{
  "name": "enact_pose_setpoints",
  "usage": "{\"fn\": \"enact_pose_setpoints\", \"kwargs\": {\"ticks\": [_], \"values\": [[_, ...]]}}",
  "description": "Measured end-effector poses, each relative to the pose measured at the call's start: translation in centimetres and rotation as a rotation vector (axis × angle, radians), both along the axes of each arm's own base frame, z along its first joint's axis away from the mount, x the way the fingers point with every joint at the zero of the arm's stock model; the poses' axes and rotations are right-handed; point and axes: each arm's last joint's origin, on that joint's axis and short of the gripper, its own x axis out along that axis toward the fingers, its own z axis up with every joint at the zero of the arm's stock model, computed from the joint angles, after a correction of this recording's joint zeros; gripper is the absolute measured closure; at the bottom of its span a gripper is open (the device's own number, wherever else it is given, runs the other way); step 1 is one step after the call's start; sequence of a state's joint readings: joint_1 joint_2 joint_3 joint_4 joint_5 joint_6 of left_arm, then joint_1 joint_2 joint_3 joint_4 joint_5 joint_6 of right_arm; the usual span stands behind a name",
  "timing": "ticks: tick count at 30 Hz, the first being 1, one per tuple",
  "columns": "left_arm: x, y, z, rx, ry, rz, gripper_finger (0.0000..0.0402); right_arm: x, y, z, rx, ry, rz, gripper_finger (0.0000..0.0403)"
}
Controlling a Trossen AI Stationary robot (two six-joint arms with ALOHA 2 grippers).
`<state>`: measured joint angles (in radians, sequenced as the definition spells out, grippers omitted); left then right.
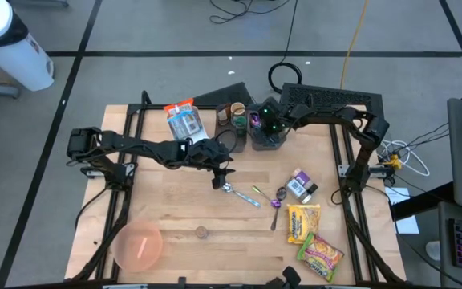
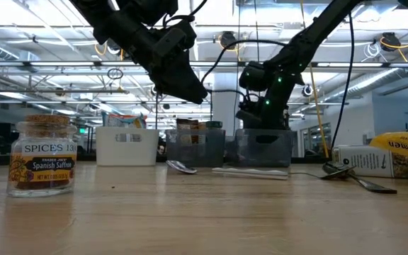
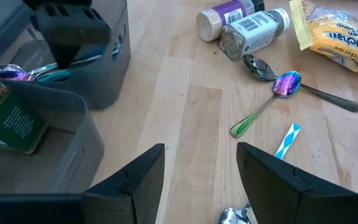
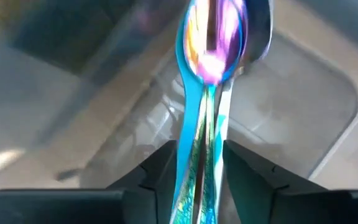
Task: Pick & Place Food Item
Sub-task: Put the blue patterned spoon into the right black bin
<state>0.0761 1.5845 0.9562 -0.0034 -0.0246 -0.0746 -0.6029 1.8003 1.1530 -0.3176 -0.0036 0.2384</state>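
My right gripper point(image 1: 266, 123) hangs over the grey bin point(image 1: 269, 138) at the table's far side. It is open, its fingers on either side of the handles of an iridescent spoon point(image 4: 213, 37) and a blue utensil point(image 4: 188, 124) lying in the bin point(image 4: 303, 106). I cannot tell whether the fingers touch them. My left gripper point(image 1: 217, 181) is open in mid-table, above a silver spoon point(image 1: 229, 189), with nothing between its fingers point(image 3: 201, 168). Two ramen packets point(image 1: 303, 222) point(image 1: 321, 255) lie flat at the near right. Spice jars point(image 1: 299, 185) lie on their sides.
A saffron jar point(image 2: 41, 156) stands near the front edge, a pink bowl point(image 1: 139, 245) at the near left. A second bin point(image 1: 233, 120) and a blue-labelled package point(image 1: 184, 120) sit at the back. A green-handled spoon point(image 3: 272, 99) and a striped-handled spoon point(image 3: 288, 140) lie mid-table.
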Motion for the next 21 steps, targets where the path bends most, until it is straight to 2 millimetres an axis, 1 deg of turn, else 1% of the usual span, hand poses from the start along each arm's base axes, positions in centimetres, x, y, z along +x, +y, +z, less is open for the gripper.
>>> {"fn": "enact_pose_setpoints", "kwargs": {"ticks": [3,5,8,12,15,17,19,21], "values": [[0.0,0.0,0.0,0.000,-0.001,0.000,0.0192,-0.2,0.1,1.1,-0.029,-0.023,0.014,0.0273],[0.0,0.1,0.1,0.001,-0.008,0.002,0.0192,-0.4,0.3,2.2,-0.047,-0.047,0.017,0.0273],[0.1,0.1,0.2,0.004,-0.024,0.005,0.0192,-0.9,0.7,4.3,-0.091,-0.094,0.035,0.0276],[0.1,0.3,0.3,0.043,-0.033,-0.017,0.0192,-1.9,2.0,7.8,-0.146,-0.164,0.059,0.0276],[-0.1,0.7,0.8,0.059,-0.043,-0.016,0.0192,-3.0,3.5,10.1,-0.167,-0.188,0.087,0.0275],[-0.6,0.9,1.6,0.058,-0.052,-0.010,0.0192,-3.7,4.8,11.3,-0.177,-0.186,0.123,0.0275],[-1.1,0.9,2.5,0.049,-0.074,-0.018,0.0192,-4.4,6.3,12.2,-0.175,-0.186,0.156,0.0275],[-2.0,0.9,3.4,0.031,-0.061,-0.036,0.0192,-5.0,8.0,12.5,-0.177,-0.213,0.188,0.0275]]}}
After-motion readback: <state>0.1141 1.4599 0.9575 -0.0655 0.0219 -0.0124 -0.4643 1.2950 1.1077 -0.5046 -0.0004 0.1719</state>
